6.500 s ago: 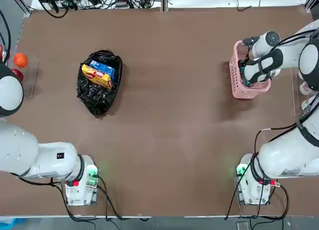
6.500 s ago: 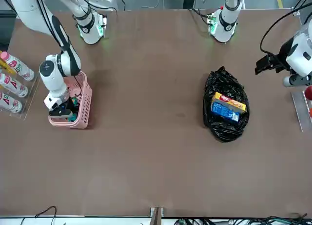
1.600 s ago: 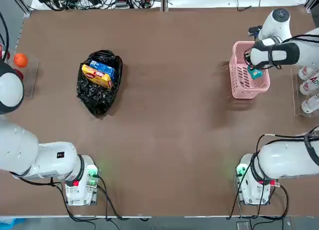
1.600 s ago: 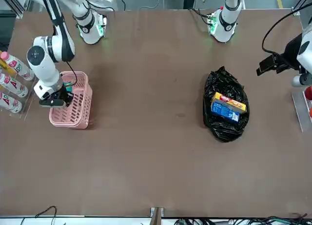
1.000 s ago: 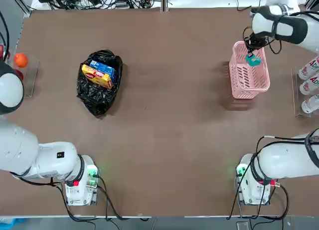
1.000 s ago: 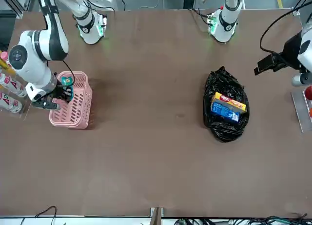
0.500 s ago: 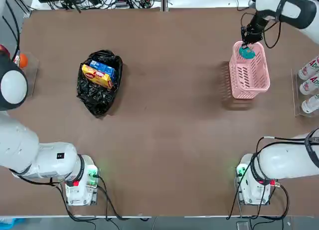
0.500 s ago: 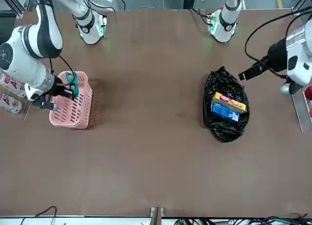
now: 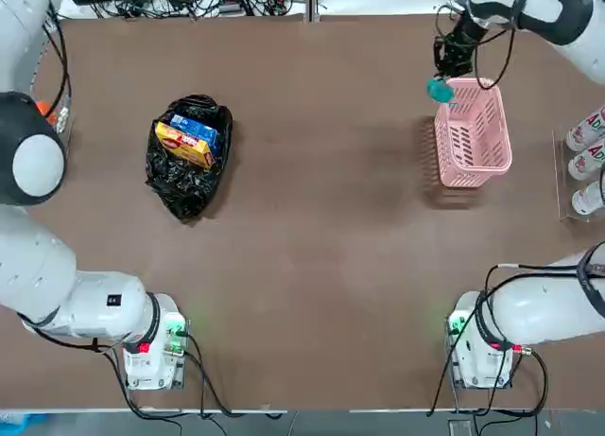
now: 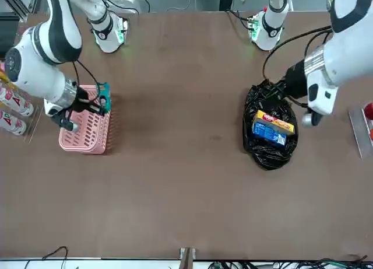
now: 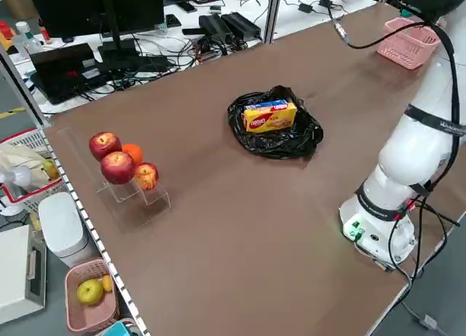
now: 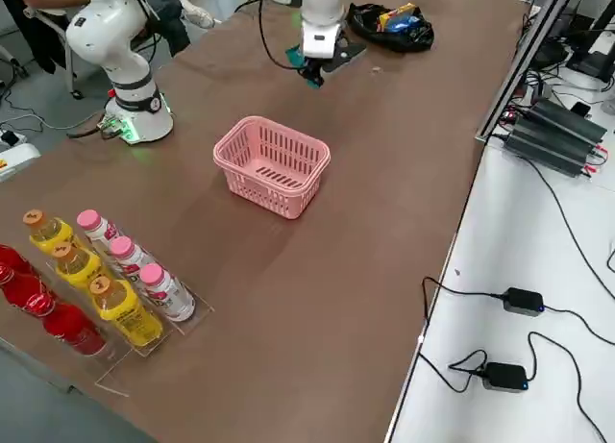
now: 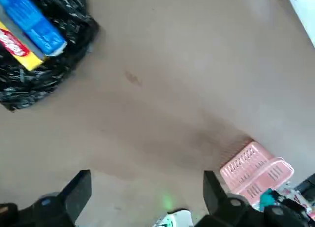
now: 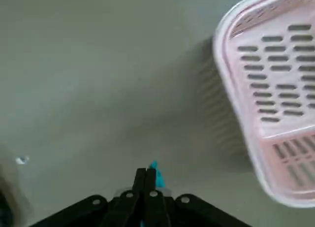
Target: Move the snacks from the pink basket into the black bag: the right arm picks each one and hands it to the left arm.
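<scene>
Brown tabletop: right end effector (image 9: pixel 440 84) pinches small teal snack (image 9: pixel 440 91) beside pink lattice basket (image 9: pixel 473 133); left end effector (image 13: pixel 145 197) spread wide.

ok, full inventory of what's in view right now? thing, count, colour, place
Small teal snack packet: 1, teal, held in the air beside the basket.
Pink lattice plastic basket: 1, pink, table's right side, empty.
Glossy black plastic bag: 1, black, table's left side.
Blue snack pack: 1, blue, in the bag.
Yellow-orange snack pack: 1, in the bag.
Bottles: several, yellow, red and white, rack at right edge.
Apples and an orange: on a clear stand at left edge.
Right pincer: shut on the teal packet.
Left pincer: open, above the table.
</scene>
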